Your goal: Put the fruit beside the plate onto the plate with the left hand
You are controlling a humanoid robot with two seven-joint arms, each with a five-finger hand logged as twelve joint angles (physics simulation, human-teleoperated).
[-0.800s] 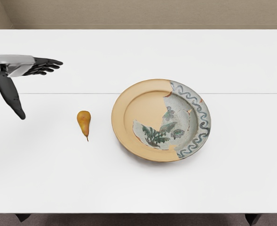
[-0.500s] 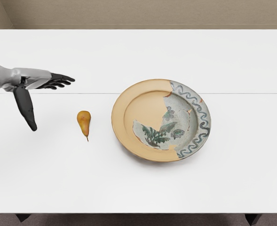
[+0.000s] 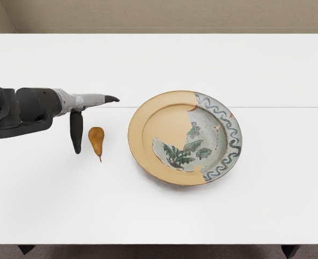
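My left fingers (image 3: 108, 99) were stretched flat, holding nothing, just beside the pear (image 3: 96, 138). It lay on the tabletop (image 3: 67, 205) near the plate (image 3: 141, 116).

support: white table (image 3: 159, 216) | on it: brown pear (image 3: 96, 139), lying with stem toward the near edge | just right of it: ochre plate (image 3: 153, 116) with blue-green pattern

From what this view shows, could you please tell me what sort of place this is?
Probably a simulated tabletop test scene: a plain white table bears a pear and a patterned plate, a bare beige wall runs behind, and a robot's left hand hangs open beside the pear.
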